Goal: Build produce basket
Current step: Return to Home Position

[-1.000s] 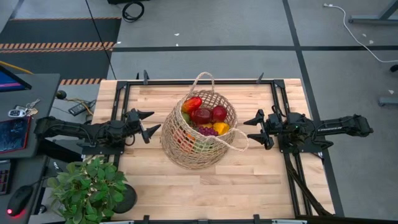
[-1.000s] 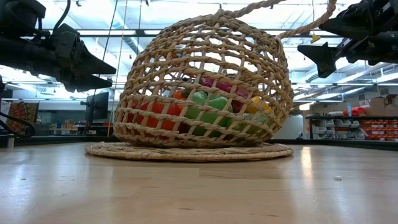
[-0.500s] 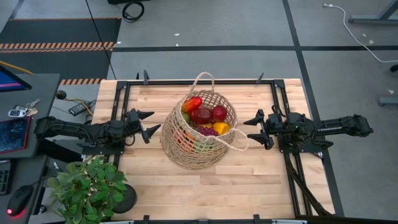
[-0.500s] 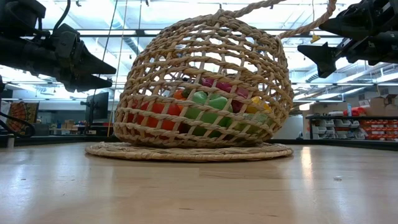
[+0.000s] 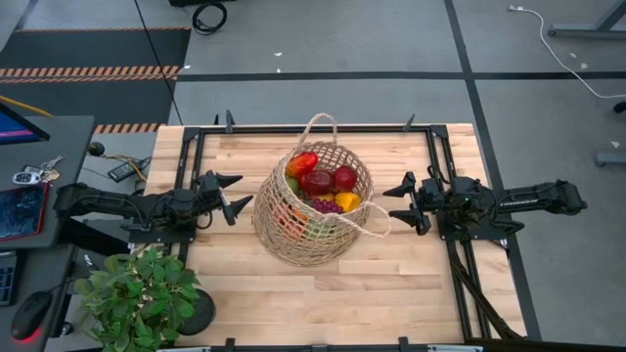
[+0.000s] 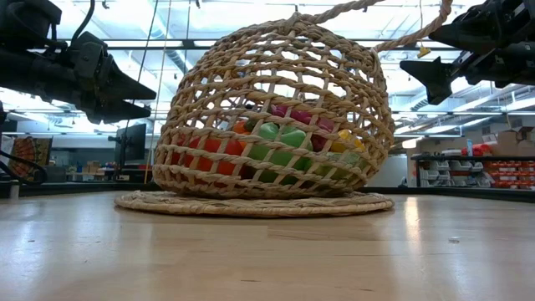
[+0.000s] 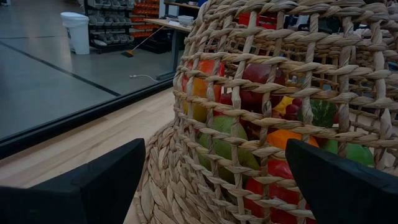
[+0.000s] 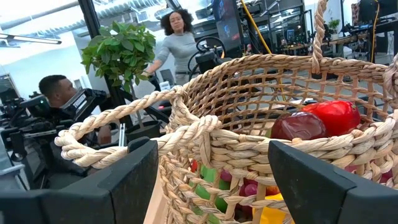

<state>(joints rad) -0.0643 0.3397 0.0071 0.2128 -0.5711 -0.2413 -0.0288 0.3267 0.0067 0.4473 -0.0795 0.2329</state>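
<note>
Both hands parked open on either side of the filled basket.

My left hand point(image 5: 238, 193) and right hand point(image 5: 391, 204) hover well above the desk point(image 5: 342, 293), fingers spread and holding nothing. Each points inward at the basket point(image 5: 284, 240), which stands mid-desk between them, near both and touched by neither. The produce point(image 5: 323, 183) sits inside it, with red, yellow and purple pieces on top and green and orange showing lower through the weave. Nothing has shifted since a second ago: arms and basket sit exactly as they did. The desk is pale wood planks in a black frame, with a potted plant point(image 5: 137, 293) at the corner on my left arm's side. Beyond is a workshop with shelving, and two people point(image 8: 177, 50) past the plant.
</note>
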